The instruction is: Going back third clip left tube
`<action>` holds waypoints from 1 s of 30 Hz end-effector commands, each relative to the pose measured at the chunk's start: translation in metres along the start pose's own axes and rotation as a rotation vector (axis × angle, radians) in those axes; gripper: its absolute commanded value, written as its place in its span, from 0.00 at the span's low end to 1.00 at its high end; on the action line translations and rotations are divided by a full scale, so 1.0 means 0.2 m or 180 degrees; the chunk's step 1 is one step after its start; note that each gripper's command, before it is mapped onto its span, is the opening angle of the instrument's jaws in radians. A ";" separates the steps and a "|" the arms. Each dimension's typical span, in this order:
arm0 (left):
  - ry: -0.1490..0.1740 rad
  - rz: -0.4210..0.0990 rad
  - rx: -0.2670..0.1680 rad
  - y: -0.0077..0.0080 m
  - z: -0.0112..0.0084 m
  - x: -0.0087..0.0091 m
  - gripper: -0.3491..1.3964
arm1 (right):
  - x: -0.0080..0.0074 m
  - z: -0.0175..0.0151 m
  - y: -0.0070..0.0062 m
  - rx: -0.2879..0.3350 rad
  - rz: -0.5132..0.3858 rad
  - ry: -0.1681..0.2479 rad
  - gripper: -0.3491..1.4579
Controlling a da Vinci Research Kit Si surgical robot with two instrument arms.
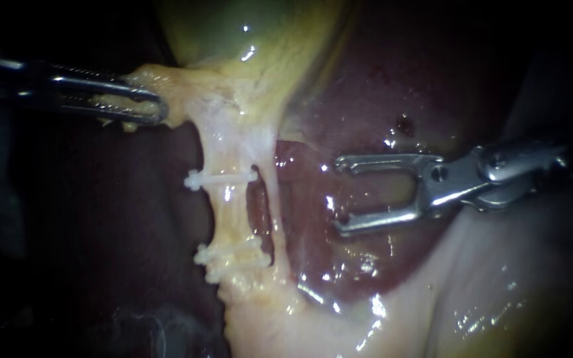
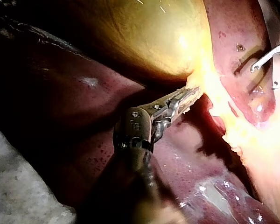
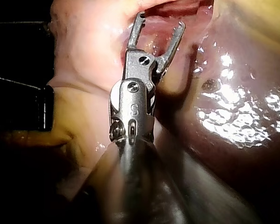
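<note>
jaws of my right instrument (image 1: 341,195) gape empty beside left tube (image 1: 230,212) | my left instrument (image 1: 154,109) clamps gallbladder tissue (image 1: 184,99)

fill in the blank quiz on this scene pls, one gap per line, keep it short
1. The jaws of the right instrument are ____ and hold nothing.
2. The jaws of the left instrument are ____ on yellowish tissue beside the gallbladder.
3. The left tube carries ____ white clips.
Missing words: open; shut; three.
</note>
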 end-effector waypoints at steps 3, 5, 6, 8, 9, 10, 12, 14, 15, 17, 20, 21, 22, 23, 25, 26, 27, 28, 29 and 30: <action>0.0001 0.0003 0.0002 -0.002 0.001 -0.001 0.00 | 0.000 -0.001 -0.001 0.0004 -0.0016 -0.0001 0.47; 0.0003 0.0008 0.0007 -0.003 0.003 -0.002 0.00 | 0.000 -0.001 -0.001 0.0005 -0.0017 -0.0001 0.47; 0.0005 0.0010 0.0010 -0.004 0.004 -0.002 0.00 | 0.000 -0.001 -0.001 -0.0004 -0.0018 -0.0002 0.47; 0.0009 0.0016 0.0019 -0.006 0.008 -0.003 0.00 | 0.000 -0.001 -0.002 -0.0003 -0.0037 -0.0003 0.47; 0.0012 0.0018 0.0024 -0.007 0.009 -0.004 0.00 | 0.000 -0.001 -0.002 -0.0003 -0.0037 -0.0003 0.47; 0.0014 0.0021 0.0028 -0.008 0.011 -0.004 0.00 | 0.000 -0.001 -0.002 -0.0003 -0.0037 -0.0003 0.47; 0.0015 0.0027 0.0030 -0.009 0.015 -0.005 0.00 | 0.000 -0.001 -0.002 -0.0003 -0.0037 -0.0003 0.47; 0.0010 0.0033 0.0019 -0.011 0.020 -0.006 0.00 | 0.000 -0.001 -0.002 -0.0003 -0.0038 -0.0003 0.47; 0.0011 0.0038 0.0020 -0.013 0.023 -0.007 0.00 | 0.000 -0.001 -0.002 -0.0003 -0.0038 -0.0003 0.47; 0.0001 0.0046 0.0001 -0.014 0.028 -0.009 0.00 | 0.000 -0.001 -0.002 -0.0004 -0.0038 -0.0003 0.47; 0.0005 0.0062 -0.0013 -0.016 0.035 -0.012 0.00 | 0.000 0.000 -0.002 -0.0005 -0.0056 -0.0004 0.47; -0.0008 0.0069 -0.0018 -0.016 0.038 -0.014 0.00 | 0.000 0.000 -0.002 -0.0005 -0.0056 -0.0004 0.47; -0.0018 0.0075 -0.0016 -0.016 0.040 -0.015 0.00 | 0.000 0.000 -0.002 -0.0005 -0.0056 -0.0004 0.47; -0.0033 0.0079 -0.0025 -0.016 0.041 -0.016 0.00 | 0.000 0.000 -0.002 -0.0005 -0.0056 -0.0004 0.47; -0.0046 0.0087 -0.0029 -0.016 0.044 -0.018 0.00 | 0.000 0.000 -0.002 -0.0006 -0.0056 -0.0004 0.47; -0.0058 0.0090 -0.0031 -0.016 0.044 -0.019 0.00 | 0.000 0.000 -0.002 -0.0005 -0.0056 -0.0004 0.47; -0.0057 0.0091 -0.0030 -0.016 0.045 -0.019 0.00 | 0.000 0.000 -0.002 -0.0005 -0.0056 -0.0004 0.47; -0.0057 0.0092 -0.0030 -0.016 0.046 -0.019 0.00 | 0.000 0.000 -0.002 -0.0006 -0.0056 -0.0004 0.47; -0.0058 0.0093 -0.0031 -0.016 0.046 -0.019 0.00 | 0.000 0.000 -0.002 -0.0005 -0.0056 -0.0004 0.47; -0.0058 0.0093 -0.0031 -0.017 0.046 -0.019 0.00 | 0.000 0.000 -0.002 -0.0005 -0.0056 -0.0004 0.47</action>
